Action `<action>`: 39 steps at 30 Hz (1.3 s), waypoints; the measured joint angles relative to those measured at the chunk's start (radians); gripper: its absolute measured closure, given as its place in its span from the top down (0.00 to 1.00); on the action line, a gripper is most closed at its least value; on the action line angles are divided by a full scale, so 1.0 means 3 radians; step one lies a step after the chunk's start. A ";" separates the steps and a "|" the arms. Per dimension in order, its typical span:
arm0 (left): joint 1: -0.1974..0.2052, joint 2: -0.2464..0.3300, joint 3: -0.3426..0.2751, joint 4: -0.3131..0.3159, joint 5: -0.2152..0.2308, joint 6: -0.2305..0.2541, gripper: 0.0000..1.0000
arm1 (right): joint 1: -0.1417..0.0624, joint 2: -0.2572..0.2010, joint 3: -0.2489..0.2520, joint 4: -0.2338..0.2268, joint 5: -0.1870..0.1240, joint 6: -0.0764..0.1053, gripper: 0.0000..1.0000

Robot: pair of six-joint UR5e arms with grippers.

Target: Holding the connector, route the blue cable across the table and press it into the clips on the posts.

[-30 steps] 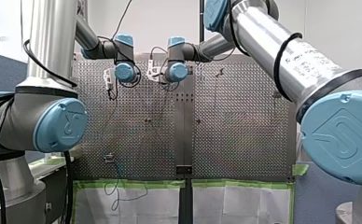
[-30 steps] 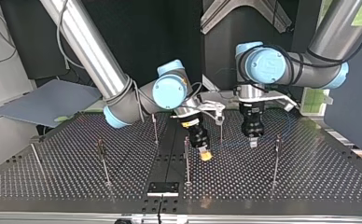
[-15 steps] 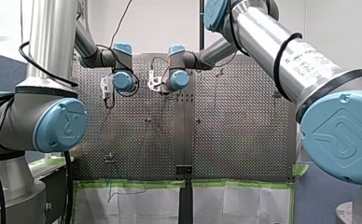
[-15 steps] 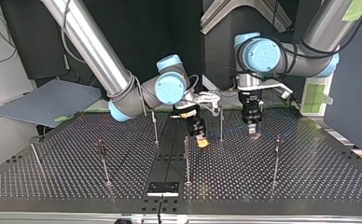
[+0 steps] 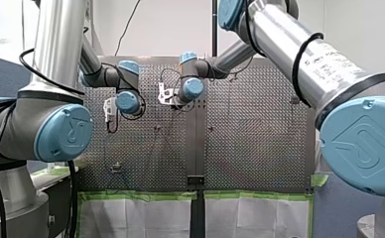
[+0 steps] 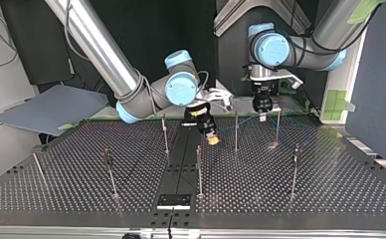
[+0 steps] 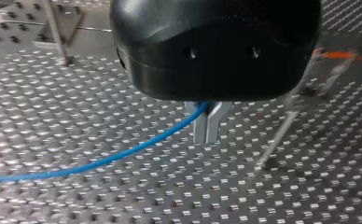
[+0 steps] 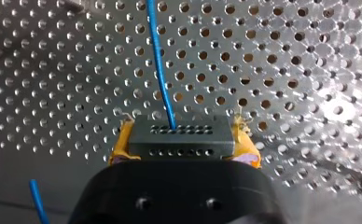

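Mid-route by the look of it, with no pressing-in begun. Clamped in the right gripper (image 6: 212,141), between its yellow pads (image 8: 117,150): the black connector (image 8: 179,136), a block with rows of small holes, held above the perforated bench (image 8: 286,56). Leaving the connector's face and running straight ahead over the holes: the blue cable (image 8: 159,60). Pinched further along by the left gripper (image 7: 207,136), metal fingers (image 7: 200,126) pressed together on the strand, then trailing off to one side above the bench. Visible in the top view only as a faint blue line spanning the two grippers, on the arm side of the bench, passing close to a thin upright post (image 6: 236,130). Cannot tell whether touching it. Cannot tell either whether seated in any clip: too small to make out.

Next, probably: hold both grips firm and the span taut, then carry the strand to the nearest clip, perhaps on the second post (image 7: 281,133) standing just beside the left gripper. Line the cable up with the clip's mouth, then press until seated. Calls for matched travel of both arms, so as not to drag the connector out of the pads or let slack sag onto the bench. Worth minding as well: clearance between the fingers and the slender posts, likely easy to knock or bend.
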 joint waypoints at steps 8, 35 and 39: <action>-0.0007 -0.0046 -0.0125 0.0126 0.0073 -0.0021 0.00 | -0.0009 -0.0158 0.0239 -0.0042 0.0028 -0.0080 0.00; 0.0007 -0.0519 -0.0063 0.0496 0.0342 -0.0095 0.00 | -0.0017 -0.0024 0.0967 -0.0424 0.0006 -0.0075 0.00; 0.0017 -0.0631 -0.0029 0.0543 0.0397 -0.0121 0.00 | -0.0061 -0.0019 0.0981 -0.0555 -0.0003 -0.0068 0.00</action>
